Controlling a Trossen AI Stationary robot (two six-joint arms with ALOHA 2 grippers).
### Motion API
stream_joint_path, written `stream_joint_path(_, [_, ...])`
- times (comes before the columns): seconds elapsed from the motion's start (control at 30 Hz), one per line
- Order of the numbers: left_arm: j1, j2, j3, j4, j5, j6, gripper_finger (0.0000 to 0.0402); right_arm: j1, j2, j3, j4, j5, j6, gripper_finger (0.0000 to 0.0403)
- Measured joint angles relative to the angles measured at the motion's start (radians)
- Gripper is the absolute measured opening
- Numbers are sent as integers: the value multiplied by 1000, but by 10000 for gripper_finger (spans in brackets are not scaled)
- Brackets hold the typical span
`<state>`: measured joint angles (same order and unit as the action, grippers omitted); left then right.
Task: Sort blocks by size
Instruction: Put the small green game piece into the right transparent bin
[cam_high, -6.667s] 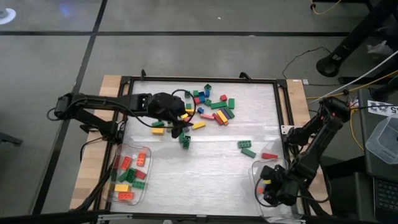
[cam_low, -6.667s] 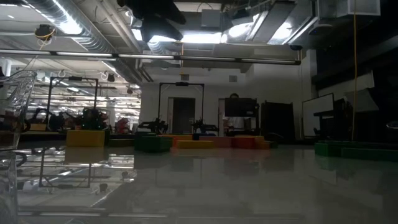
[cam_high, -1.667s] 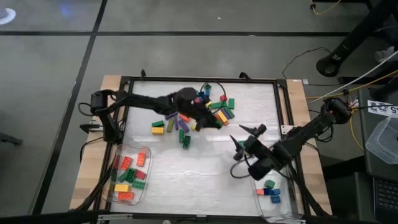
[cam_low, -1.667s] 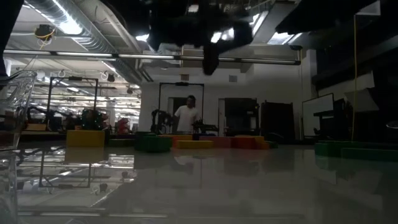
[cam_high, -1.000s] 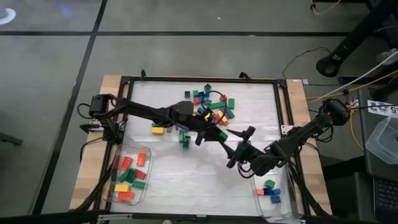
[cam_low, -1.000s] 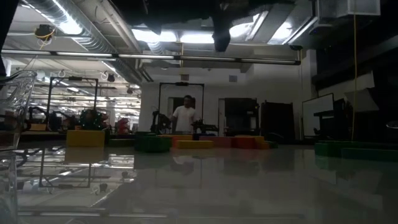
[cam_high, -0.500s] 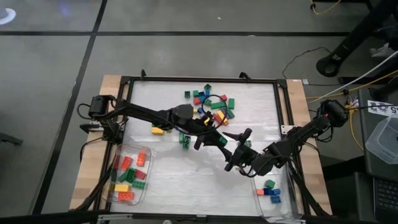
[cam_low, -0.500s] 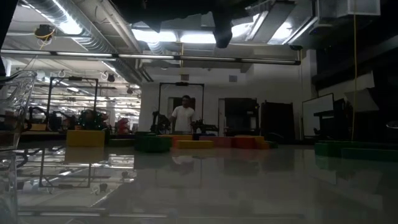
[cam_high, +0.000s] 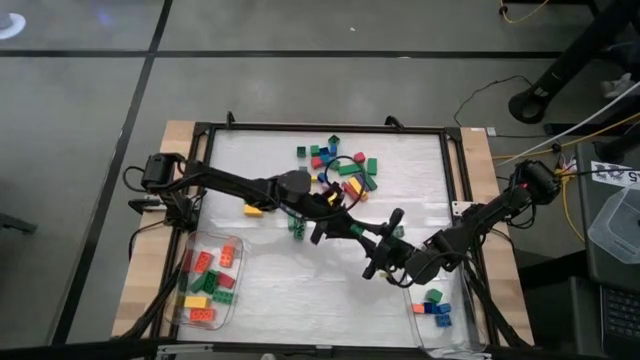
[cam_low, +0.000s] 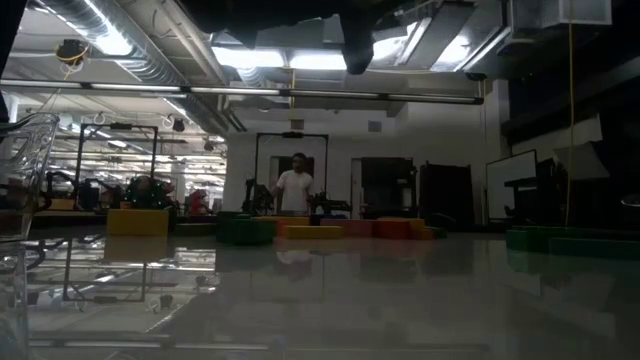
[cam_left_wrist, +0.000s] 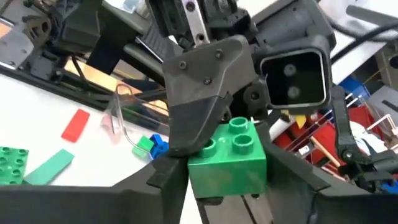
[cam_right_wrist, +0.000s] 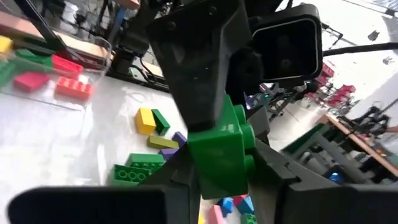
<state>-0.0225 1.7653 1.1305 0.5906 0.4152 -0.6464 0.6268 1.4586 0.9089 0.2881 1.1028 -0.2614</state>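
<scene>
A short green block (cam_left_wrist: 227, 155) hangs in the air above the middle of the table (cam_high: 300, 290), between my two grippers, which meet tip to tip. My left gripper (cam_high: 352, 232) reaches in from the left and my right gripper (cam_high: 378, 245) from the near right. Each is shut on this block, also seen in the right wrist view (cam_right_wrist: 221, 155). A heap of mixed blocks (cam_high: 342, 170) lies at the table's far middle. A yellow block (cam_high: 253, 210) and a green one (cam_high: 297, 226) lie apart from it. My left gripper (cam_left_wrist: 227, 183) has the green block's lower sides (cam_left_wrist: 194, 174) between its two fingers, coming in about level from the table's left. The block is lifted clear, studs (cam_left_wrist: 239, 134) up. My right gripper (cam_right_wrist: 221, 183) pinches the same block by two opposite sides (cam_right_wrist: 198, 171) between its fingers, level from the near right. One of its fingers (cam_left_wrist: 199, 106) lies against the block's upper part. The block stays clear of the table.
A clear tub (cam_high: 190, 245) at the near left holds long blocks, mostly red, orange, yellow and green. Another clear tub (cam_high: 455, 320) at the near right holds a few short blocks. A black frame (cam_high: 320, 127) rims the table. A person (cam_low: 293, 190) stands far off in the room.
</scene>
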Motion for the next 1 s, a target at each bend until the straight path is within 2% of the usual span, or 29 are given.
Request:
stream_joint_path(0.17, [-1,0,0,-17,20,10,203,50,0,0,-1,7,85,113])
stream_joint_path(0.4, [13,3,-1,-44,197,51,214,182,-1,1,-10,42,178,95])
stream_joint_path(0.53, [10,2,-1,-37,262,51,214,277,-1,1,-46,92,280,99])
stream_joint_path(0.7, [12,2,-1,-63,272,93,214,407,-1,1,-158,162,501,116])
stream_joint_path(1.0, [10,2,-1,-159,273,196,214,603,-1,1,-374,161,854,99])
